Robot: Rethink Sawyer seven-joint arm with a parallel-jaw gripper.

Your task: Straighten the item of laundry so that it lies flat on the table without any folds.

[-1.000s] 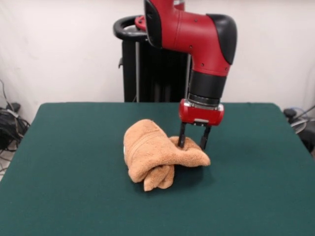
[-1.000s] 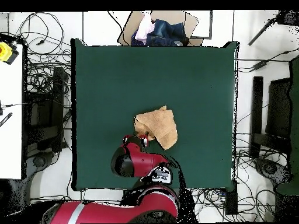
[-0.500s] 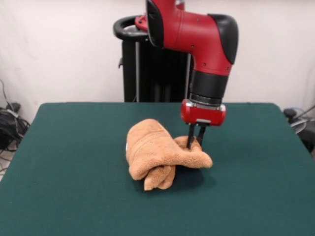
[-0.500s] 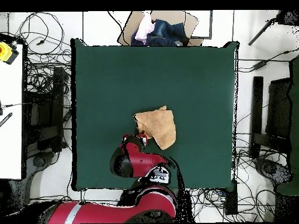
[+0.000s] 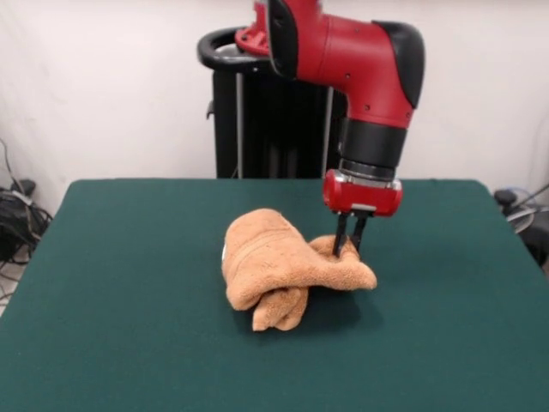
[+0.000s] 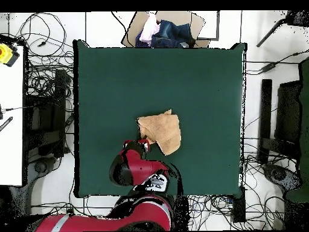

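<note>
The orange-tan towel [image 5: 279, 268] lies crumpled and folded over itself near the middle of the dark green table [image 5: 111, 326]. My gripper [image 5: 347, 247] is shut on the towel's right-hand edge and holds that edge slightly raised. In the overhead view the towel [image 6: 163, 130] lies just above the arm, and the gripper [image 6: 143, 142] sits at the towel's lower left corner. A small white label shows at the towel's left edge.
A black pedestal [image 5: 249, 112] stands behind the table's far side. In the overhead view a cardboard box of clothes [image 6: 163, 30] sits beyond the table's top edge. Cables and stands lie on the floor at both sides.
The gripper closed on the towel's right edge, then moved slightly right and up, pulling that edge with it. The towel shifted a little rightward.
</note>
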